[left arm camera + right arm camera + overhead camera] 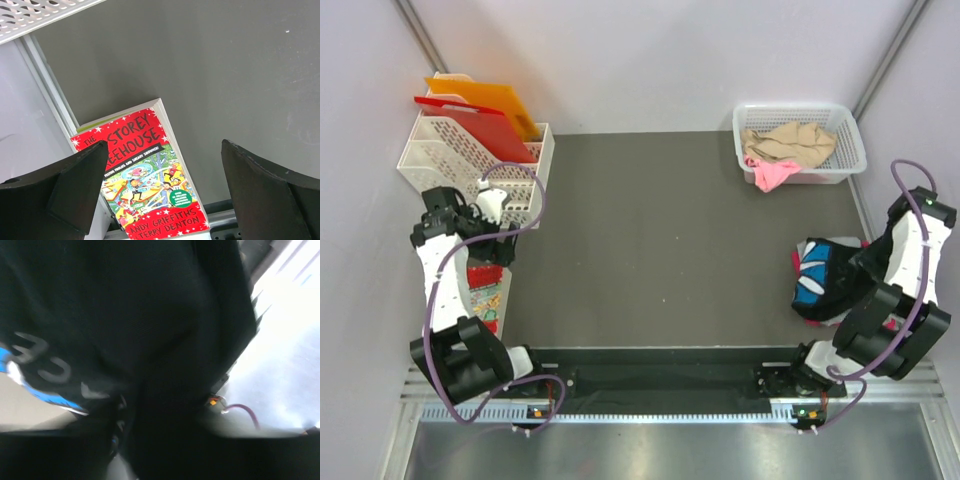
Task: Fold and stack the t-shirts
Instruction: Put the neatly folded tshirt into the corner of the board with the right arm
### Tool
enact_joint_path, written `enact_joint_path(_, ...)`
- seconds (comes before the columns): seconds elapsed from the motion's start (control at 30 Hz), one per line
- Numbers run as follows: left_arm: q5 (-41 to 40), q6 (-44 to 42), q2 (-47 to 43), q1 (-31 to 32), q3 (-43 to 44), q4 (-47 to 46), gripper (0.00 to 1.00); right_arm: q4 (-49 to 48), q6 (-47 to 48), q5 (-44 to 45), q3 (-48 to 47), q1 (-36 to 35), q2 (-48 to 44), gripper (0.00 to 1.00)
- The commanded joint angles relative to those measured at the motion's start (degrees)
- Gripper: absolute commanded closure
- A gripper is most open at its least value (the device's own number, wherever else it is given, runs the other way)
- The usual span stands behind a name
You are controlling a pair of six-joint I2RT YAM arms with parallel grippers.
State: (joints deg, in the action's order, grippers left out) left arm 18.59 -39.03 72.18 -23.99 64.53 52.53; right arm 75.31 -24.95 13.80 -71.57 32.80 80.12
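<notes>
Grey tabletop point(660, 240), four o'clock: the black t-shirt point(820, 280) looks limp and light, so pinch an edge; right gripper point(865, 265) unreadable, left gripper point(164, 150) wide open.

This place is a robotics laboratory cell. Plain pale lilac wall panels point(660, 60) close it on three sides, with bare grey metal struts point(420, 35) in the corners. The flat dark grey matte tabletop point(660, 250) has a black mounting rail point(660, 380) at its near edge. Two white-and-black robot arms, the left arm point(445, 280) and the right arm point(905, 270), are bolted there, and loose purple cables point(512, 165) loop from them. The household things are few (they look like props): a white perforated plastic basket point(850, 150) with crumpled beige and pink cloth t-shirts point(790, 145), a white perforated plastic file rack point(430, 150), and a red paperback children's book point(145, 175).
</notes>
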Motion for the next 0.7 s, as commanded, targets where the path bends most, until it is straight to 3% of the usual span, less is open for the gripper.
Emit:
enact_joint_path(0.0,0.92,-1.67,0.33,-1.06,2.62,0.73,0.01,2.56,-0.98,6.49,-2.68,0.16,-0.58,0.23)
enact_joint_path(0.03,0.92,-1.84,0.33,-1.15,2.53,0.82,0.01,3.43,-2.11,7.98,-4.26,0.16,-0.4,0.08)
enact_joint_path(0.07,0.84,-1.93,0.41,-1.15,2.44,0.82,0.01,5.01,-2.64,11.3,-6.11,0.16,-0.4,0.0)
enact_joint_path(0.17,0.92,-2.11,0.59,-1.5,2.18,0.99,0.01,8.0,-4.67,14.14,-18.2,-0.19,-0.14,0.0)
enact_joint_path(0.33,0.92,-2.46,1.03,-1.76,2.53,1.08,0.01,7.66,-3.0,13.89,-25.72,-6.15,0.04,0.0)
enact_joint_path(0.43,0.92,-2.37,1.56,-1.85,3.49,1.52,0.01,6.0,-2.74,5.32,-20.65,-11.16,-0.04,0.0)
enact_joint_path(0.57,0.31,-2.72,1.73,-1.94,4.55,2.66,0.01,-4.18,-3.7,-7.61,-3.63,-14.6,-4.25,0.0)
enact_joint_path(0.67,-0.65,-3.69,1.12,-2.11,4.64,3.45,0.01,-8.14,-5.19,-9.5,1.85,-14.43,-5.67,0.0)
